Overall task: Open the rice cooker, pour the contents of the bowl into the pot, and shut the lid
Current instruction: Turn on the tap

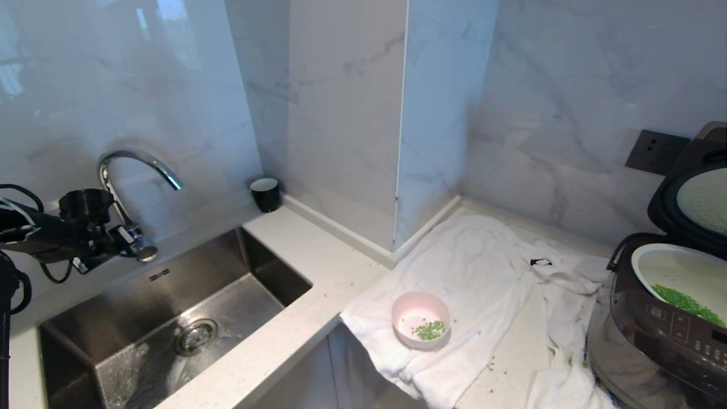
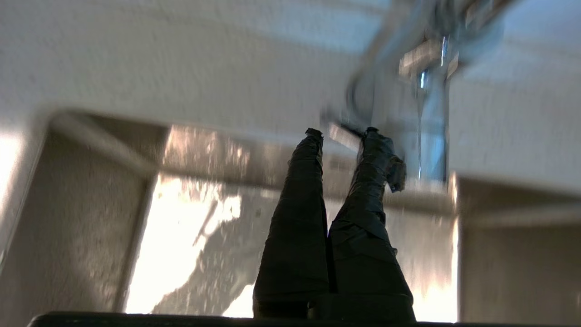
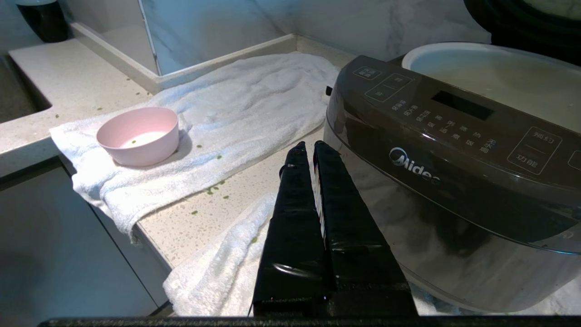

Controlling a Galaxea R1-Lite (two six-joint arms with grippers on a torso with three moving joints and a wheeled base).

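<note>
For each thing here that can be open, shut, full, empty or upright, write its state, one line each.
lid: open, tipped back.
rice cooker: open, upright.
pot: seated in the cooker, green bits inside.
bowl: upright on the towel, nearly empty, a few green bits left.
left gripper: shut, empty, by the tap over the sink.
right gripper: shut, empty, beside the cooker.

the left arm (image 1: 45, 236) reached in level from the left, its gripper (image 2: 341, 132) empty with tips parted a little. the right gripper (image 3: 309, 147) sat low and parked, fingers pressed together, holding nothing
</note>
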